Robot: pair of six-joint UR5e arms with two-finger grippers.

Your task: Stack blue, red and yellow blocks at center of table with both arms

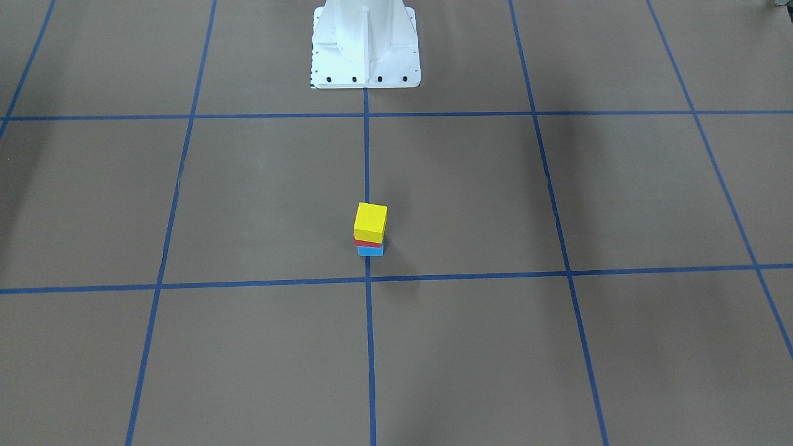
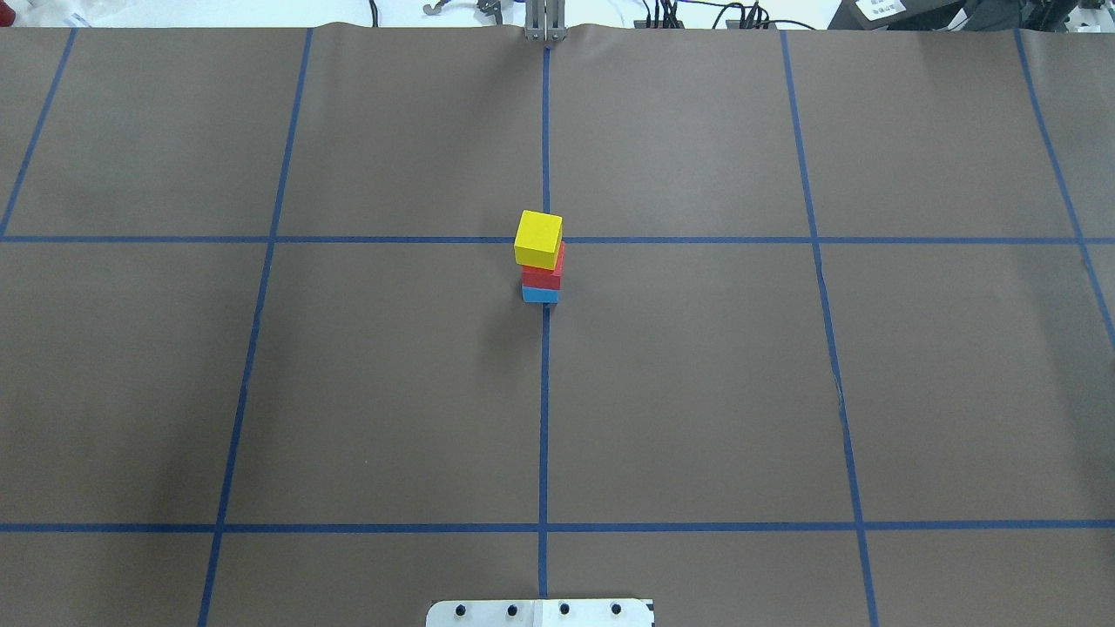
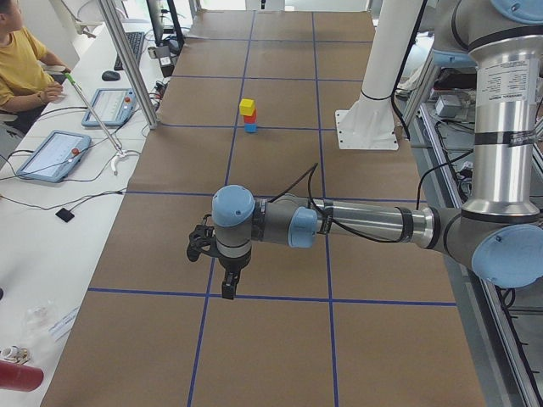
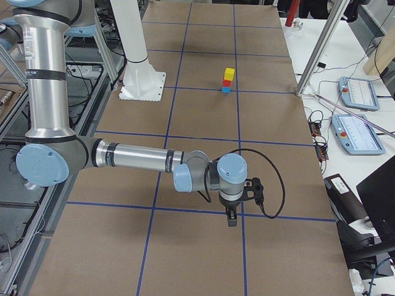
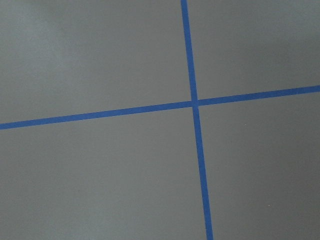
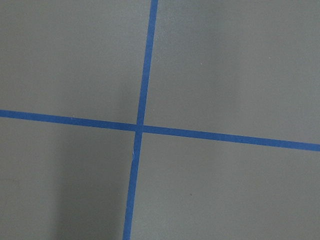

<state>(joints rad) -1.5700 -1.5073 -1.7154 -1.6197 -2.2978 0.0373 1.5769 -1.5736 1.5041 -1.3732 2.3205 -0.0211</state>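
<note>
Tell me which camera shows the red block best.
The overhead exterior view: the red block shows largest there, between the yellow block and blue block. The front-facing view shows only a thin red sliver; both side views show it small and far; the wrist cameras see only the table.

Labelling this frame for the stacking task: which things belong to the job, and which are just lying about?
Job:
- yellow block on top, red block in the middle, blue block at the bottom
- table
- left gripper and right gripper, both far from the stack

Lying about:
- white pedestal
- tablets
- person in a yellow shirt
- red cylinder
</note>
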